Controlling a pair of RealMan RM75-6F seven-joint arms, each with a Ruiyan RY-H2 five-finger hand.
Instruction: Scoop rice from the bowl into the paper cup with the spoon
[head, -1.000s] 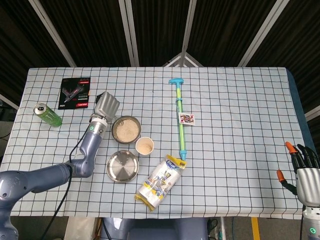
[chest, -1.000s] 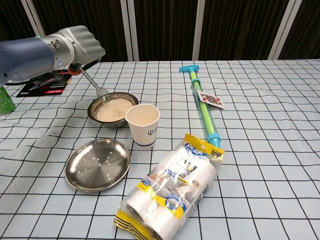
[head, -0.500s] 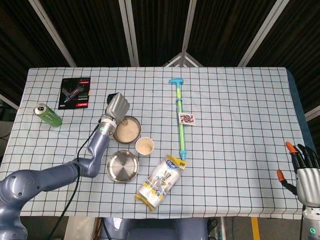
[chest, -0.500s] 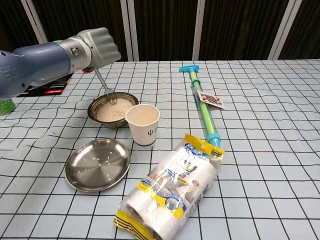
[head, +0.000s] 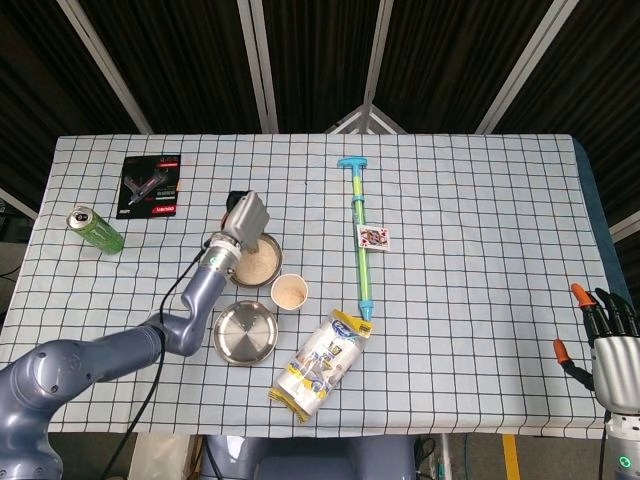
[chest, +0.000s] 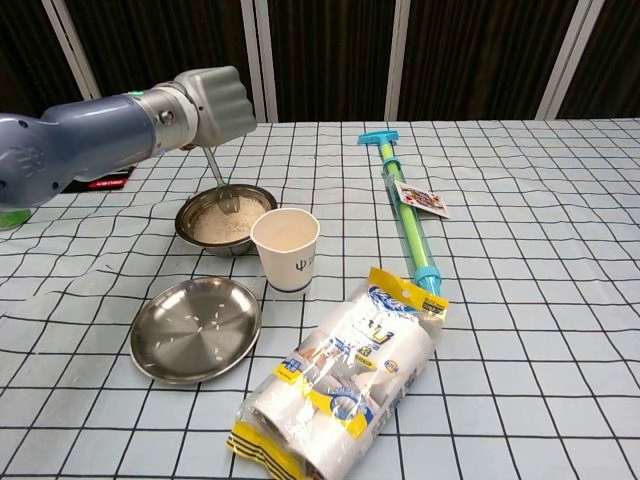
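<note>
— Since a second ago your left hand (chest: 212, 105) has travelled rightward from the edge of the bowl (chest: 190, 228) to a spot above it, and the spoon (chest: 218, 180) has swung from a slant to nearly upright. See it?

— Yes. How is the hand closed?

— Your fingers are wrapped into a fist around the top of the spoon's handle. From the chest view, the spoon's tip is down in the rice (chest: 222, 222), toward the back of the bowl. Whether any rice sits on it I cannot tell; the tip is too small to read.

— And from the head view?

— Your left hand (head: 245, 217) hides the far rim of the bowl (head: 262, 267) there, and the spoon does not show at all.

— Where is the paper cup?

— You have the paper cup (chest: 286, 250) upright, just beside the bowl on its near right, and it looks to hold some rice (head: 289, 292) already. A steel plate (chest: 196, 329) lies in front of the bowl with a few stray grains on it.

— My right hand?

— Your right hand (head: 606, 338) is at the table's (head: 480, 280) near right corner, well apart from everything, fingers spread and holding nothing.

— Anything else near?

— A bag of paper cups (chest: 345, 373) lies in front of the cup, and a blue-green pump (chest: 405, 210) runs along its right with a playing card (chest: 420, 199) resting on it.
</note>
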